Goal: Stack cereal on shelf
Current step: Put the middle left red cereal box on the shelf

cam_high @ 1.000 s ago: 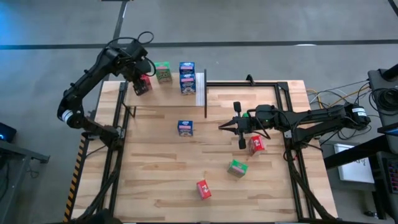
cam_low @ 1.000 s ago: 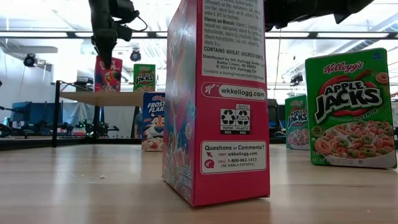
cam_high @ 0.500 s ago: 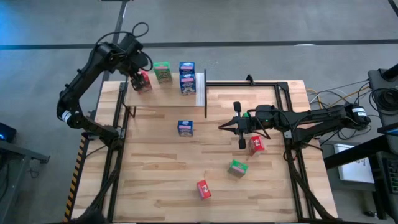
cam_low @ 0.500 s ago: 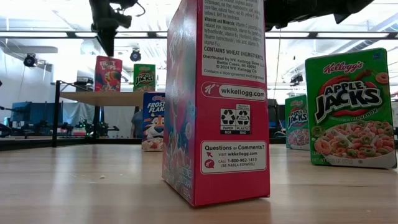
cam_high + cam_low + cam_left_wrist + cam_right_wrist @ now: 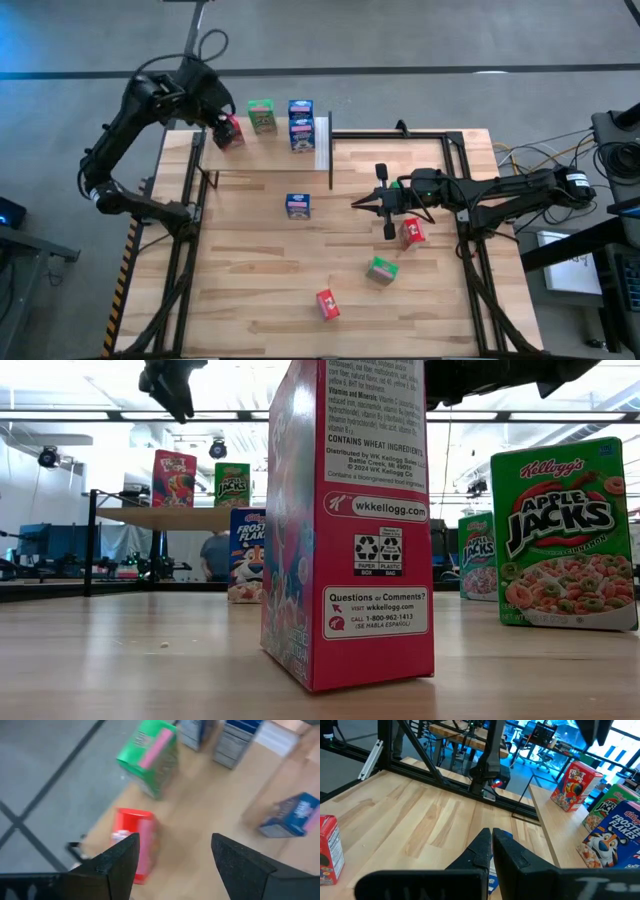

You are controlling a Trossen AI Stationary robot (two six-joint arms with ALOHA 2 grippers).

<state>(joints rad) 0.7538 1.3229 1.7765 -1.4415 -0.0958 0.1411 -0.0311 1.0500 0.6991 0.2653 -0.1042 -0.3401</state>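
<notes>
A grey floor surrounds the wooden table, with the shelf at its far edge. The left gripper has lifted clear of the red cereal box, jaws wide and empty, so that box is placed beside green and blue ones. The right gripper, closed on nothing, waits mid-table near five loose boxes.

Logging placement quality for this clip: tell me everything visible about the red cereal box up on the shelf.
The small red cardboard cereal box stands upright on the light wooden shelf, at its end farthest from the white strip, apart from the green box beside it. Its printed front shows in the low view; the left wrist view shows a pink side panel. Nothing grips it: the open left gripper hovers above, clear of it.
</notes>
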